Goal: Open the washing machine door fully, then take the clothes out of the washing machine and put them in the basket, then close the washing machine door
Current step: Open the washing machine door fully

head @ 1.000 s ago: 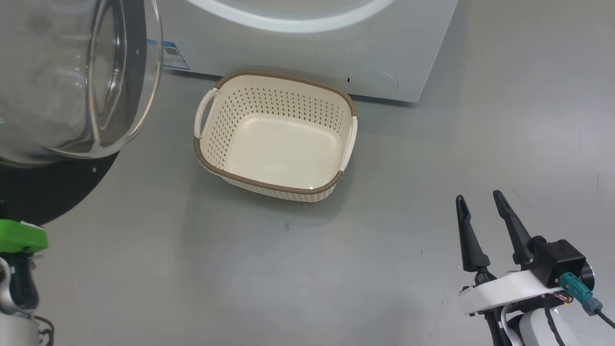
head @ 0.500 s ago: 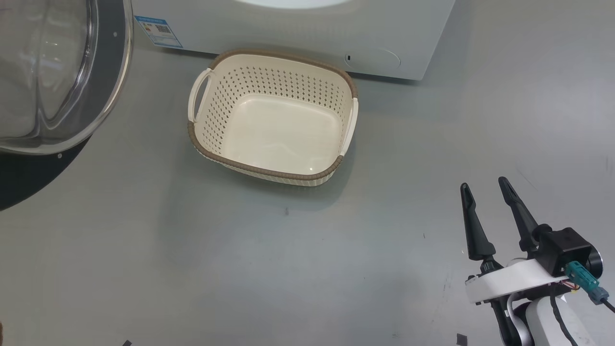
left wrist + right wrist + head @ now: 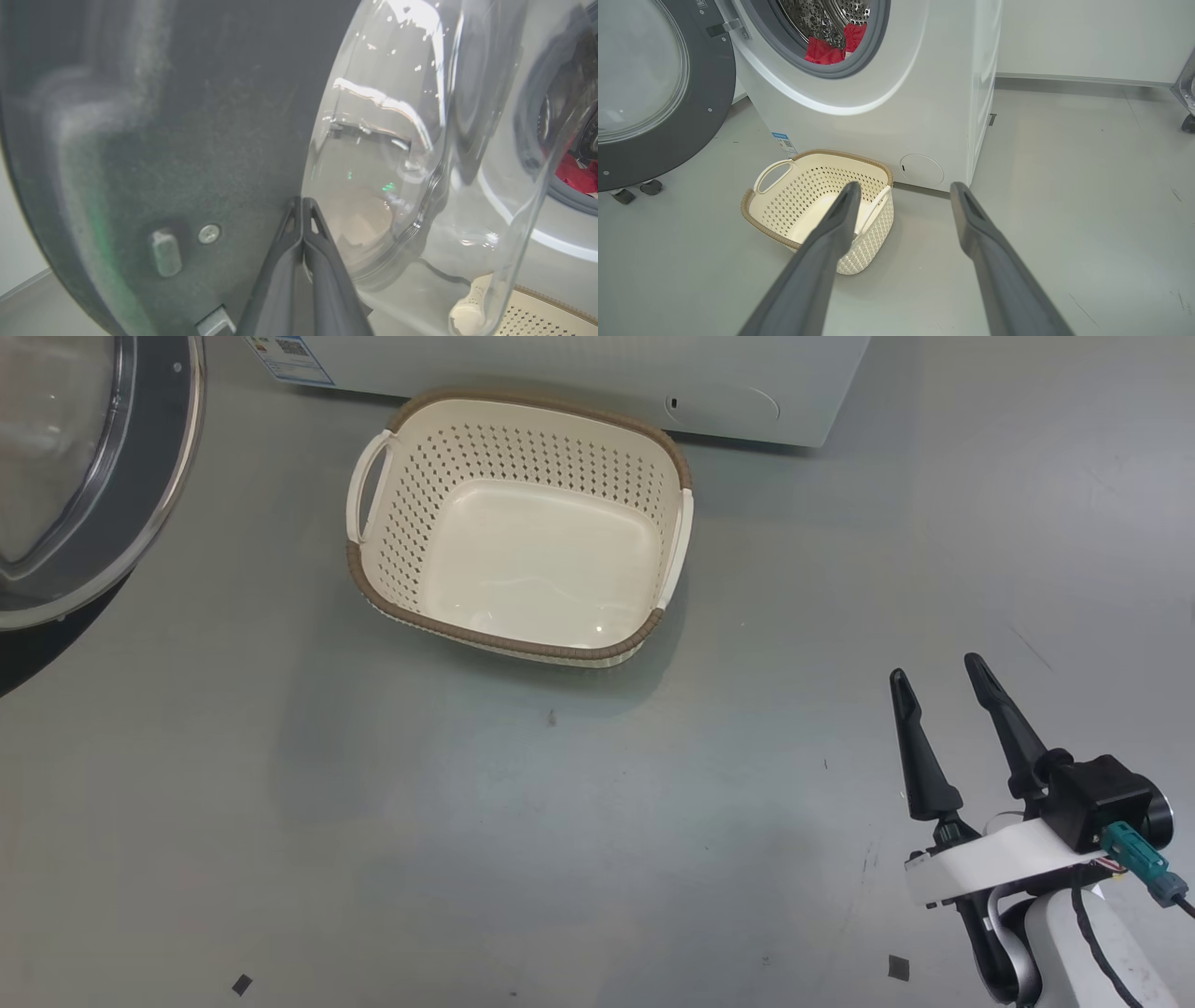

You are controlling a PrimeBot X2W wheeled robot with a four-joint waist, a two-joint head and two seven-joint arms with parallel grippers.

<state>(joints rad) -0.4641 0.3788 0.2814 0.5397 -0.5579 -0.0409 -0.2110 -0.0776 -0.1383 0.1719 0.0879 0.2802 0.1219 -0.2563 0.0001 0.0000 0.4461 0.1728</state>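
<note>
The washing machine door (image 3: 712,93) stands open, my left gripper (image 3: 302,205), fingers together, pointing at its inner face. The clothes (image 3: 824,50) lie in the drum, above and ahead of my spread, empty right gripper (image 3: 905,185); the basket (image 3: 840,152) just ahead holds nothing.

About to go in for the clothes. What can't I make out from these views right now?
- How many clothes: right wrist view, the grey ring hides all but a red patch.
- Upper front of the washing machine: head view, cut off by the top edge.
- Whether the left gripper touches the washing machine door: left wrist view, jaws shut, close-up blurred.
- Blue sticker text: right wrist view, too small.
</note>
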